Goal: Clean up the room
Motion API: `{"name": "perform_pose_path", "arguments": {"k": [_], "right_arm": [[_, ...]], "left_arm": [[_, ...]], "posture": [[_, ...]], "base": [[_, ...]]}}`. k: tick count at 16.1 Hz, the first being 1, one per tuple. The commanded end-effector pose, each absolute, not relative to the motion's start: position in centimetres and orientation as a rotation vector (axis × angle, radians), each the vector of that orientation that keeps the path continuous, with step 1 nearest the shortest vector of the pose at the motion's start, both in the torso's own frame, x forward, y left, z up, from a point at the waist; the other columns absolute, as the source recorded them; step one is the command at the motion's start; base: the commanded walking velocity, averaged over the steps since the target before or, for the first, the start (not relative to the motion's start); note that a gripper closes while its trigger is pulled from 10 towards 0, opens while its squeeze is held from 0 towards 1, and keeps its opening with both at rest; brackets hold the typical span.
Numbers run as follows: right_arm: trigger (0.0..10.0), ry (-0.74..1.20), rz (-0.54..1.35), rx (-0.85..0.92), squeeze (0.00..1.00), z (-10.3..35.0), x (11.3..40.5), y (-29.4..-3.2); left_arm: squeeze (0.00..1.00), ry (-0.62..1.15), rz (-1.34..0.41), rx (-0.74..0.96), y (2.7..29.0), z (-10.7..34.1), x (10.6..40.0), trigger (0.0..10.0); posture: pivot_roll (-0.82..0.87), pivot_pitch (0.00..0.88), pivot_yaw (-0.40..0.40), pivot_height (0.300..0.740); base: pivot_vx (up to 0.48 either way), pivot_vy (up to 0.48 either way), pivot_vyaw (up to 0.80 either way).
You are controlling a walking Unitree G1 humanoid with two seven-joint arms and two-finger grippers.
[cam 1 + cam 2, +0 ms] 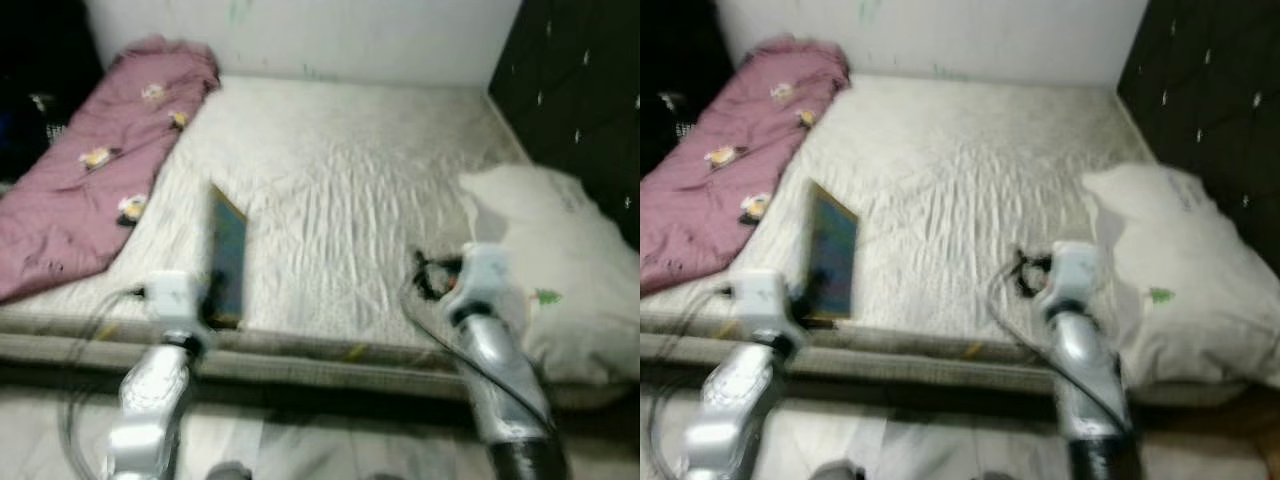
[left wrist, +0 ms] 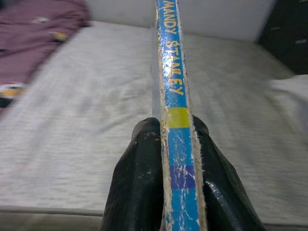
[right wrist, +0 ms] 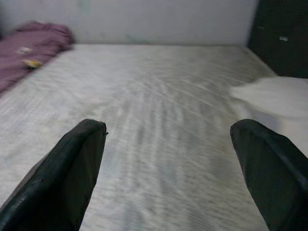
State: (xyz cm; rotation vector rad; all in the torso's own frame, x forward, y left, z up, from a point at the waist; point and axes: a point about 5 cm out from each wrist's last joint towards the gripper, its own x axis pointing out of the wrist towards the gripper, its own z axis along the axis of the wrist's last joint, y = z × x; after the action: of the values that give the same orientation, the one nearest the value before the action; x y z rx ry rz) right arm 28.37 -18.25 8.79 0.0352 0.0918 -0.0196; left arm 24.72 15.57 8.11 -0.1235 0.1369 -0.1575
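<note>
— Book [image 2: 175, 96]: where do you have it?

— In my left gripper [image 2: 168, 139], standing on edge over the near left part of the bed [image 1: 340, 200]. From the wrist camera I see its blue spine with yellow letters running away from me, and the two black fingers [image 2: 139, 183] pressed against its covers on either side.

— And from the head camera?

— The book stands upright just past the near edge of the mattress, dark cover facing right. The picture is a bit blurred.

— The right gripper?

— My right gripper [image 3: 166, 168] hangs over the near right part of the bed, jaws spread wide with nothing between them, just the wrinkled white sheet beyond.

— What else is on the bed?

— A pink blanket [image 1: 95, 160] with small cartoon prints lies bunched along the far left side. A white pillow [image 1: 560, 270] sits on the right, just beside my right arm, against a dark padded headboard [image 1: 580, 90].
</note>
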Motion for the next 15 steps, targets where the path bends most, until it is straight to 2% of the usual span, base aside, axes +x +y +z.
{"name": "perform_pose_path", "arguments": {"k": [1, 13, 15], "right_arm": [[10.0, 0.074, -0.005, 0.047, 0.0, 9.29, 28.7, -17.69], [10.0, 0.074, -0.024, 0.06, 0.0, 9.31, 28.89, -17.8], [10.0, 0.073, -0.037, 0.06, 0.0, 9.34, 28.88, -17.95]], "left_arm": [[0.0, 0.072, -0.164, -0.104, 16.06, 9.32, 24.92, 10.0], [0.0, 0.075, -0.176, -0.113, 16.02, 9.28, 25.05, 10.0], [0.0, 0.099, -0.099, -0.086, 16.5, 8.87, 25.36, 10.0]], "posture": [[0.0, 0.01, -0.023, 0.74], [-0.01, 0.006, -0.017, 0.74], [-0.01, 0.01, -0.02, 0.74]], "base": [[0.0, 0.0, 0.0], [0.376, 0.0, 0.0], [0.0, 0.0, 0.0]]}}
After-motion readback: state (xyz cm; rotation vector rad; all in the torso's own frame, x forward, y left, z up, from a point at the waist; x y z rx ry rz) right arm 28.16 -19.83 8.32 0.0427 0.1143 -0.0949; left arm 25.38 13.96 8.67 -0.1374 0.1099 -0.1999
